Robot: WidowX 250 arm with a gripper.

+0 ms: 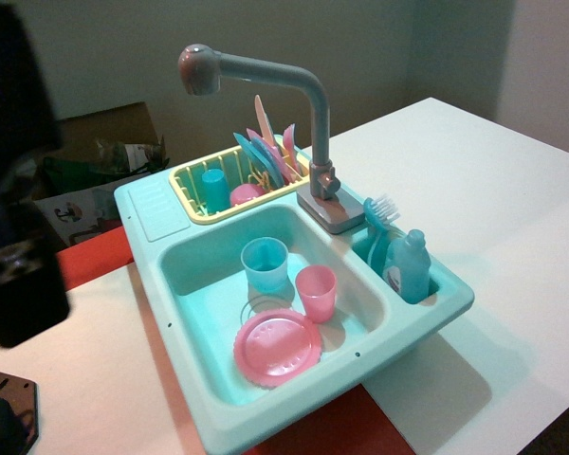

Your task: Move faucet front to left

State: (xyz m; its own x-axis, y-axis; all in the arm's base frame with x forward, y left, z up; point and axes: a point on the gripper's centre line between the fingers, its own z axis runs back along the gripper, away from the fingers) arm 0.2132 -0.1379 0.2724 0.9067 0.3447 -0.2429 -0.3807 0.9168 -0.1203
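The grey-blue toy faucet stands upright on its grey base at the back rim of the teal sink. Its long spout reaches left, and the rounded head hangs over the yellow rack. A small lever sits low on the pipe. My gripper is a dark, blurred shape at the far left edge, well away from the faucet. Its fingers do not show clearly, and nothing is seen held in it.
In the basin are a blue cup, a pink cup and a pink plate. The yellow rack holds plates and a cup. A blue bottle and a brush stand in the side compartment. A cardboard box stands behind.
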